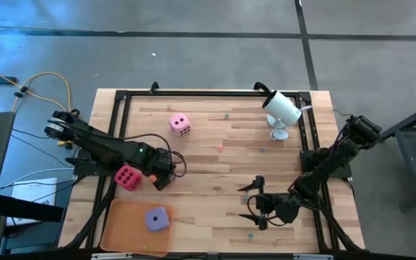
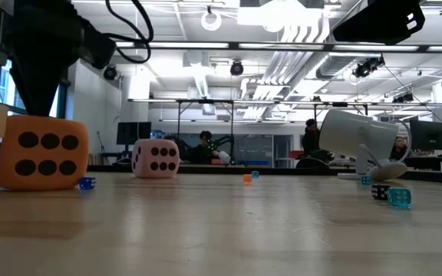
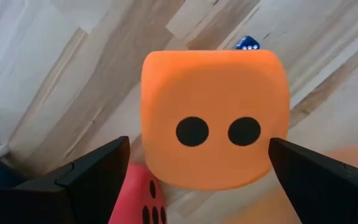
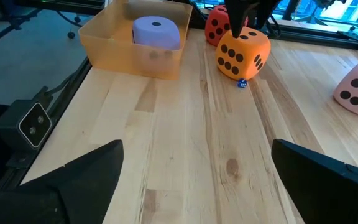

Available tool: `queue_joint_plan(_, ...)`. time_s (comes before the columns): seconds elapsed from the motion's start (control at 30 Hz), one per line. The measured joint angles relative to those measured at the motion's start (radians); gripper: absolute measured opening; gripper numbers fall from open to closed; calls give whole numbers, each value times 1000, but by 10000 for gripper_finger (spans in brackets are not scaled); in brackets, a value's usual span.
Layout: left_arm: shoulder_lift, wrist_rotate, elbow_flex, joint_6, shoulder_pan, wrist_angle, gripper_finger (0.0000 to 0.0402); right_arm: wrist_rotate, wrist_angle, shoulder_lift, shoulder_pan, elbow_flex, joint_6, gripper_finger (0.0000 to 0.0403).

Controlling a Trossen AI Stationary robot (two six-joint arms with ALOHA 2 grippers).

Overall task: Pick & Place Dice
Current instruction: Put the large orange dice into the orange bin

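Pale wooden planking forms the surface (image 1: 215, 166), framed by dark rails, with an open workshop of ceiling lights and monitors beyond it. Near the left front corner sits an orange tray (image 1: 118, 225) holding the purple die (image 1: 157, 219). The magenta die (image 1: 128, 176) rests on the wood just beyond the tray, the light pink die (image 1: 180, 124) lies well apart toward the far side, and the orange die (image 3: 215, 118) stands beside the magenta one with a tiny blue die (image 4: 242, 83) at its foot. The left end effector (image 3: 197, 171) hangs directly over the orange die, fingers spread wide on either side of it and not yet touching. The right end effector (image 1: 255, 202) waits near the front right, also spread wide and empty, and a white camera (image 1: 282, 108) stands at the far right. The step in hand looks like grasping the orange die. To do it well, the left arm should descend straight, keeping the cube centred so both fingers meet opposite flat faces, and close gently since the foam probably yields. Brushing the neighbouring magenta die could push it away, so the finger on that side needs clearance.
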Motion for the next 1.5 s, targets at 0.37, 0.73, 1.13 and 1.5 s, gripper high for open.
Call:
queue_joint_plan(0.37, 0, 50, 0, 30, 0, 13, 375, 0, 0, 0, 0, 0, 0, 398)
queue_joint_plan(0.73, -2, 13, -39, -5, 13, 33, 375, 0, 0, 0, 0, 0, 0, 398)
queue_joint_plan(1.13, -2, 4, -75, -8, 20, 88, 375, 0, 0, 0, 0, 0, 0, 398)
queue_joint_plan(1.5, 3, 2, -77, -16, -9, 118, 375, 0, 0, 0, 0, 0, 0, 398)
